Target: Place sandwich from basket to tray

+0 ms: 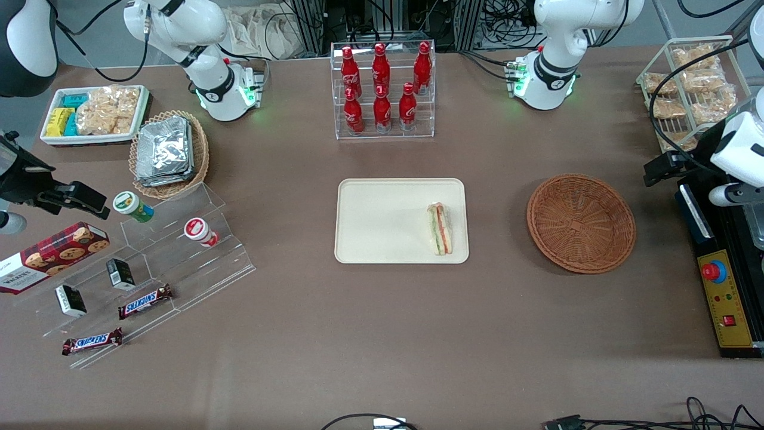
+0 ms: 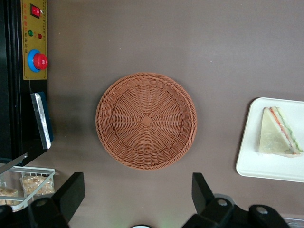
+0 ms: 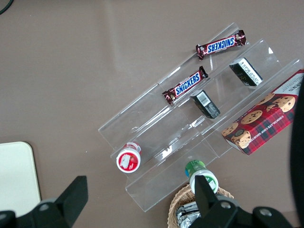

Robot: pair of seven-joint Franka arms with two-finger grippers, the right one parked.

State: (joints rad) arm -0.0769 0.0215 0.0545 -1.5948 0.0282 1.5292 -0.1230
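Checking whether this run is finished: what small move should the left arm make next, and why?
Probably none beyond holding parked: the clear-wrapped triangular sandwich already lies on the cream rectangular tray, the reddish-brown wicker basket is empty, and the open gripper hovers above it, holding nothing.

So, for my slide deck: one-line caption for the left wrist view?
Open gripper hovers above the empty wicker basket; wrapped sandwich lies on the cream tray.

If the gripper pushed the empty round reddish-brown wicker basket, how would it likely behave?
The round reddish-brown wicker basket looks empty and woven, so probably light and prone to sliding. Its shallow, wide shape suggests it is unlikely to tip. The open gripper hovers above it.
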